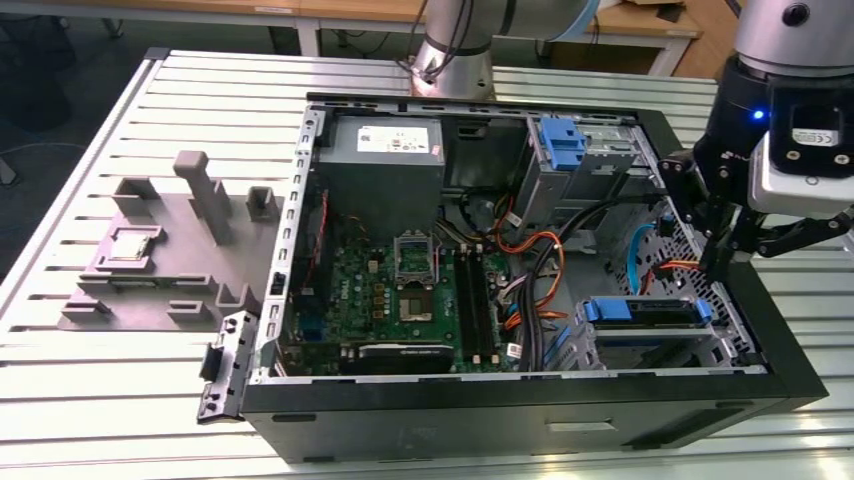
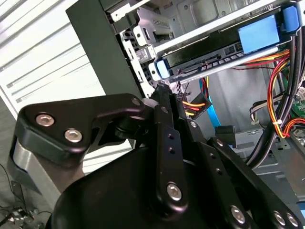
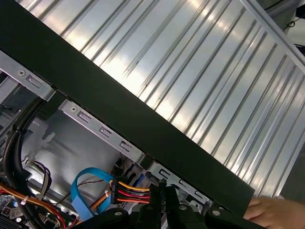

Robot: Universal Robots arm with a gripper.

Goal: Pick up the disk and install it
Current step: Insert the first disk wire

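Note:
The disk [image 1: 645,312] stands on edge in the drive bay at the exterior view's right front corner of the open computer case [image 1: 534,415], its blue bracket facing up. In the second wrist view the disk [image 2: 209,53] sits between silver rails with blue tabs at both ends. My gripper [image 1: 718,255] hangs over the case's wall on the exterior view's right, a little above and behind the disk. Its black fingers [image 2: 164,102] are closed on the orange and red power cable. The first wrist view shows the fingertips [image 3: 164,193] just inside the case wall, near orange and blue cables.
A grey power-supply box [image 1: 384,145] and a silver cage with a blue latch [image 1: 561,145] stand at the back of the case. Cables [image 1: 534,260] cross the motherboard. A grey fixture [image 1: 174,250] lies on the slatted table. A person's hand [image 3: 279,212] rests outside the case wall.

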